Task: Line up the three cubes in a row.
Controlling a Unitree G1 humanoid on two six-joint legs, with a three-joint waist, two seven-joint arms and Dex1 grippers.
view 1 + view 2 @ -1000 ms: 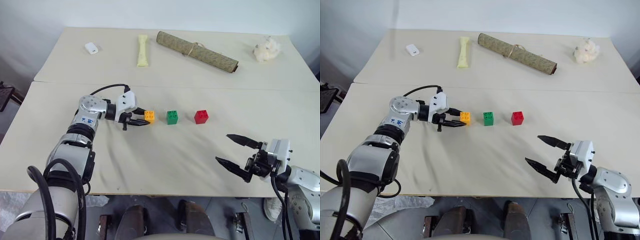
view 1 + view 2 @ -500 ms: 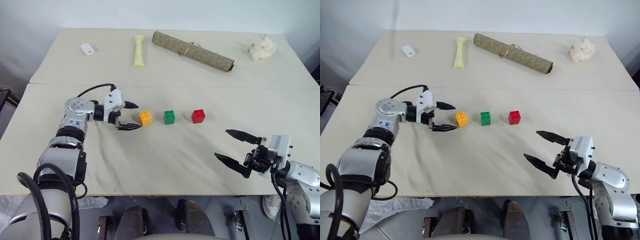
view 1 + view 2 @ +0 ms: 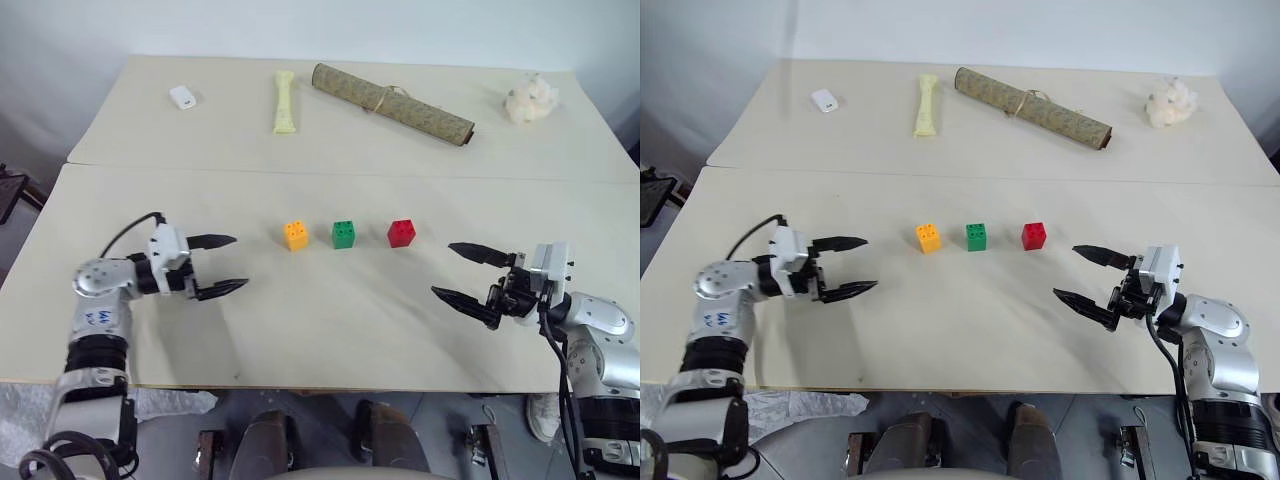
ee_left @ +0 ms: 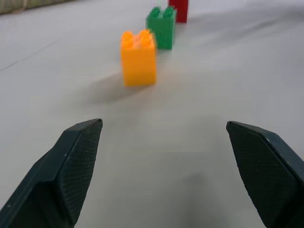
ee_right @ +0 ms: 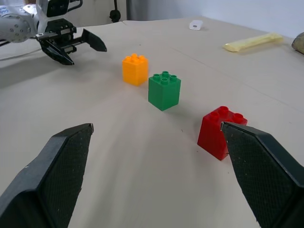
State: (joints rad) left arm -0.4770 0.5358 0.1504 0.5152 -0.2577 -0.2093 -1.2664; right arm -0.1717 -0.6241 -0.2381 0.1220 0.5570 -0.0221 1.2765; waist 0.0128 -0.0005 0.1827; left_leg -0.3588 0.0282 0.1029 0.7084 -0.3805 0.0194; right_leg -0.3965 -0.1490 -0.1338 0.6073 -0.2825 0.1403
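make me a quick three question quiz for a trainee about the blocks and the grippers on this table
1. True or false: the orange-yellow cube, green cube and red cube stand in a row, apart from one another.
2. Which cube is in the middle? A orange-yellow, B green, C red.
3. Fill in: the left gripper and right gripper are both ____ and hold nothing.

Key: 1 true; 2 B; 3 open.
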